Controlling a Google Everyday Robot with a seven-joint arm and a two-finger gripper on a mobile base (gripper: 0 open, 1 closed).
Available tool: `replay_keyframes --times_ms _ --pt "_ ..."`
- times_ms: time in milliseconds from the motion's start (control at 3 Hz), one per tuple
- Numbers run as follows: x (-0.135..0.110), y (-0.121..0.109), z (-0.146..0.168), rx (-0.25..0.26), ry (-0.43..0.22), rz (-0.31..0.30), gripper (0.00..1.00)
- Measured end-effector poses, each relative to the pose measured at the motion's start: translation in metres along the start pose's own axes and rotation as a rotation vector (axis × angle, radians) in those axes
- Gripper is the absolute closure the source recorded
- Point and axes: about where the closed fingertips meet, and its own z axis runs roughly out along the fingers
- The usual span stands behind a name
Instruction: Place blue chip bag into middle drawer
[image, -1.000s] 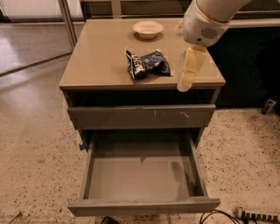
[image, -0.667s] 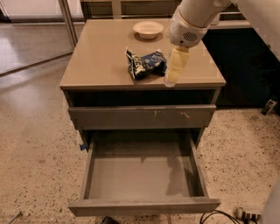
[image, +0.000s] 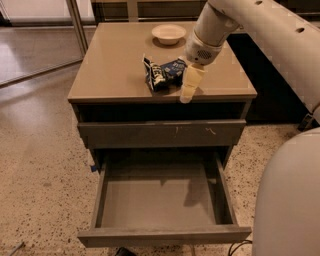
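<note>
The blue chip bag (image: 162, 74) lies crumpled on the tan cabinet top (image: 110, 65), near its front middle. My gripper (image: 186, 94) hangs from the white arm just right of the bag, low over the top near its front edge; whether it touches the bag I cannot tell. It holds nothing that I can see. The middle drawer (image: 160, 202) is pulled wide open below, with a bare flat grey floor.
A cream bowl (image: 168, 33) stands at the back of the cabinet top. A closed grey drawer front with pale scratches (image: 160, 133) sits above the open drawer. A white part of the robot's body (image: 287, 200) fills the lower right. Speckled floor surrounds the cabinet.
The arm has swung left and the gripper now sits closer to the bag's right side. The bag, bowl and drawer have not moved.
</note>
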Motion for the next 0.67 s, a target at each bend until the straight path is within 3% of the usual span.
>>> replay_keyframes --times_ms 667 --pt "-0.045 -0.039 0.053 -0.041 -0.086 -0.116 0.02"
